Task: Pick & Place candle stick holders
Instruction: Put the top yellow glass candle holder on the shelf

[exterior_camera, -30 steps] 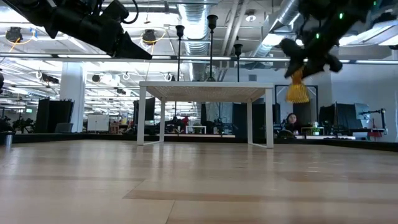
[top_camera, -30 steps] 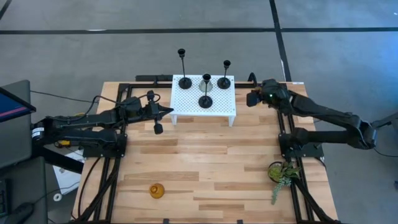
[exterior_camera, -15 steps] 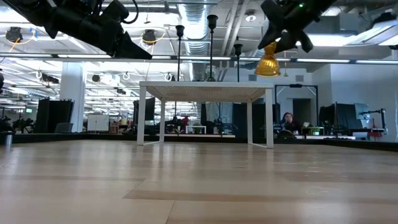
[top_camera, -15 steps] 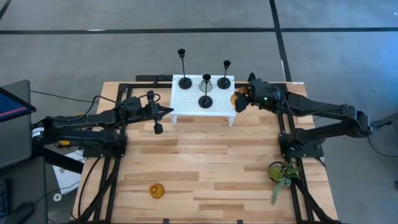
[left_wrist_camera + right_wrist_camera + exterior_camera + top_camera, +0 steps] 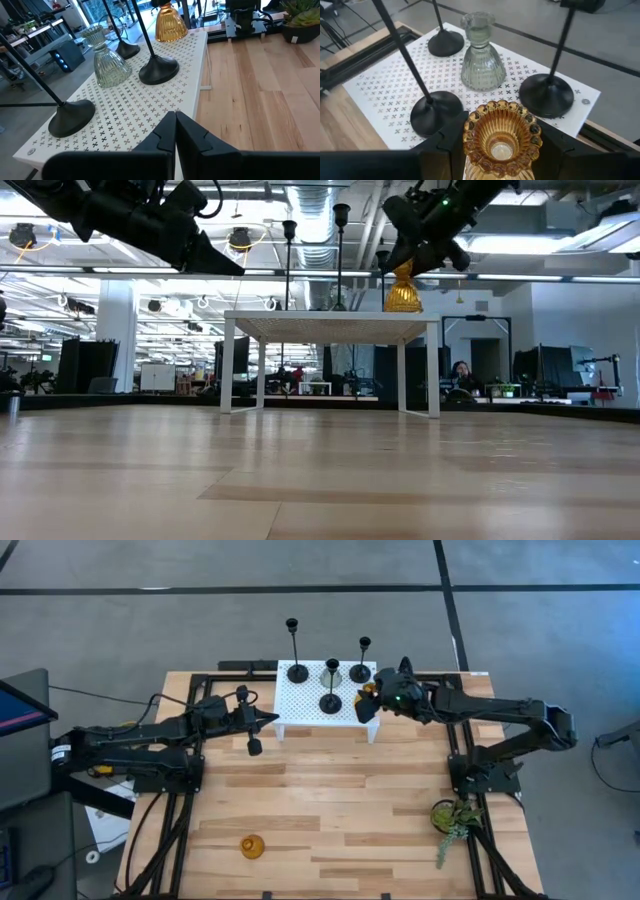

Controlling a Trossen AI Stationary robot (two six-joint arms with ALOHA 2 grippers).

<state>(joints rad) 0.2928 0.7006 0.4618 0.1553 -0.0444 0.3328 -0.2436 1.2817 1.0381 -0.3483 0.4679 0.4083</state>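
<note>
A white perforated stand (image 5: 300,700) bears two black thin-stemmed holders at its far side (image 5: 297,671) (image 5: 362,670), a third black one (image 5: 330,702) near its front, and a clear glass holder (image 5: 332,670), each resting on its base. My right gripper (image 5: 370,703) is shut on an amber glass holder (image 5: 366,691) over the stand's right end. A second amber holder (image 5: 252,846) stands on the table near the front edge. My left gripper (image 5: 272,718) is shut and empty, raised just left of the stand. My right gripper pinches the amber holder's upper part, just below its scalloped rim (image 5: 470,145), between its two fingers (image 5: 445,142). The fingers come from above, slanting in from the table's right. The holder hangs upright with its bell-shaped base (image 5: 402,298) at the stand's top; whether it rests there I cannot tell.
A green plant sprig (image 5: 455,820) lies at the table's right side. The black holders' tall stems (image 5: 400,50) rise close to the right gripper. The stand's front right corner (image 5: 375,95) is beneath the held amber holder. The wooden table (image 5: 330,800) is open between the stand and the near edge.
My right gripper has carried the amber holder toward the table's left edge, from beyond the stand's right side to above its right end. The holder rose above the stand's height and then came down a little. It has stayed about upright.
</note>
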